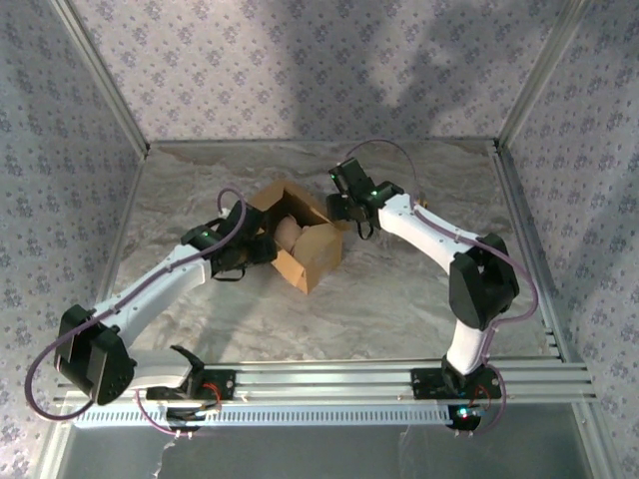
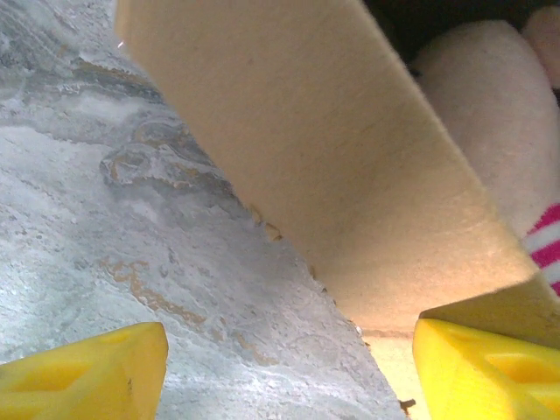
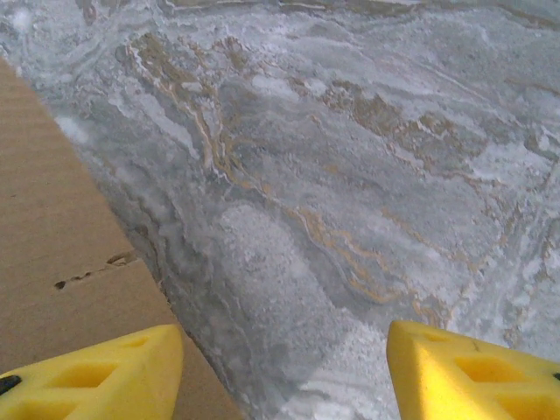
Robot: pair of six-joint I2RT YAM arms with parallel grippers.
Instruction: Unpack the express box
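The express box [image 1: 303, 239] is a brown carton standing open mid-table, flaps spread, with a cream and pink plush doll [image 1: 289, 232] inside. My left gripper [image 1: 262, 248] hovers at the box's left side. In the left wrist view its yellow fingers [image 2: 87, 372] stand open, a box flap [image 2: 332, 175] rises ahead of them, and the doll [image 2: 490, 114] lies past it. My right gripper [image 1: 340, 207] is at the box's far right corner. It is open [image 3: 284, 376] over bare table, with one finger [image 3: 96, 376] above a cardboard flap [image 3: 52, 245].
The marble-patterned table [image 1: 399, 289] is walled in by patterned panels on the left, back and right. An aluminium rail [image 1: 329, 384] carrying both arm bases runs along the near edge.
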